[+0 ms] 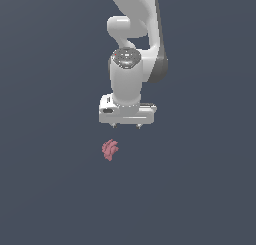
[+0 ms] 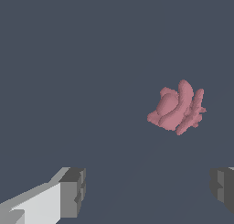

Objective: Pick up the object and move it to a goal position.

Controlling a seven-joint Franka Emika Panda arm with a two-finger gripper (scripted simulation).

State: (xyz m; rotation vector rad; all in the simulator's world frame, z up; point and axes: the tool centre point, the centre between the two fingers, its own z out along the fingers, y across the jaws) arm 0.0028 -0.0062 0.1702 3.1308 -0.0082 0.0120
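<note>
You are at the very start of this job: nothing has been picked up yet. In the exterior view the gripper sits just above the centre of the frame, pointing down, and the object lies a little below it and slightly toward the exterior view's left, resting on the plain dark grey surface with clear space between the two. The wrist view confirms this: the object shows as a small pink-red lump of ridged lobes in the right half of that frame, while the gripper's two dark fingertips stand wide apart near the bottom corners with only bare surface between them. So the jaws are spread open and hold nothing. The object is not lined up between the fingers; it lies off to one side of their gap and ahead of them, so, as a judgement, you have to shift the gripper over the object, come down around it, close, lift, and then carry it off. No goal marker shows in either view, so you cannot tell from these pictures where the object has to end up. Every step of the task is left to do.
</note>
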